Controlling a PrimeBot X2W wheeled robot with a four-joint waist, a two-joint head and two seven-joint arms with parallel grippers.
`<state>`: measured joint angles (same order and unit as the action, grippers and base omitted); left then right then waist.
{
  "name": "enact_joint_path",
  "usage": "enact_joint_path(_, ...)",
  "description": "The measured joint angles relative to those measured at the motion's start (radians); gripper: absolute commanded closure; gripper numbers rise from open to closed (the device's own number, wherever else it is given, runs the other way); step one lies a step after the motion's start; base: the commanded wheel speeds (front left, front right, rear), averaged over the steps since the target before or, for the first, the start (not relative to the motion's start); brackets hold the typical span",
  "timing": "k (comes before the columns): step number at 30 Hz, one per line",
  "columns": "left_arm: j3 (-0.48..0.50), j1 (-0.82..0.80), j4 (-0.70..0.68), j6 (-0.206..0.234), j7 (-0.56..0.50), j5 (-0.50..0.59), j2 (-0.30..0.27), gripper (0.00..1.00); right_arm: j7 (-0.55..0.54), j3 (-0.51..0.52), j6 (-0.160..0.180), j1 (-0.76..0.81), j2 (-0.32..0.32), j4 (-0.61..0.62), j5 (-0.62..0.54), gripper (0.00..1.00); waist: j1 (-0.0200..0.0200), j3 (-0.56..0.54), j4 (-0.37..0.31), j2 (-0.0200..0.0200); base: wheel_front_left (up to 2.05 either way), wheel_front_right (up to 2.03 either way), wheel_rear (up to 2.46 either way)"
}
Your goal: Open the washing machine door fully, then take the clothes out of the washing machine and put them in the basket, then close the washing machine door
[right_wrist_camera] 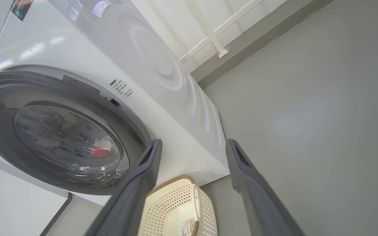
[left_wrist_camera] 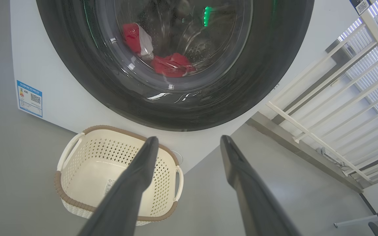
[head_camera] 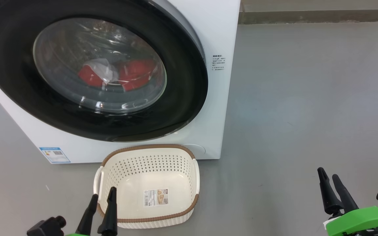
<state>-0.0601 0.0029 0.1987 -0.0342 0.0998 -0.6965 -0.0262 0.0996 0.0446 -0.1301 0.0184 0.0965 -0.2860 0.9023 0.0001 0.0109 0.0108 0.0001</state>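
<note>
The white washing machine (head_camera: pixel 208 36) stands on the floor with its black-rimmed door (head_camera: pixel 182 98) shut against the front. Red clothes (head_camera: pixel 136 73) with a white patch lie inside the drum, seen through the glass, and show as red clothes (left_wrist_camera: pixel 172 64) in the left wrist view. The cream basket (head_camera: pixel 149 154) with a brown rim sits on the floor just in front of the machine, holding just a paper label. My left gripper (head_camera: pixel 103 192) is open at the basket's near left corner. My right gripper (head_camera: pixel 328 174) is open over bare floor at the lower right.
Grey floor (head_camera: pixel 307 98) stretches to the right of the machine. A white railing (left_wrist_camera: pixel 340 108) and a low ledge run along the wall beyond the machine's right side. A blue label (head_camera: pixel 54 154) is stuck on the machine's lower left front.
</note>
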Motion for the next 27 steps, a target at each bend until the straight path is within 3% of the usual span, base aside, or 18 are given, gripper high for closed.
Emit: enact_joint_path(27,-0.03,0.018,-0.029,0.019,0.078,0.301,-0.008,0.0,0.077,-0.021,0.0,0.022,0.026,0.024,-0.246,0.0,0.0,-0.004,0.003,0.0,0.0,0.0,0.0)
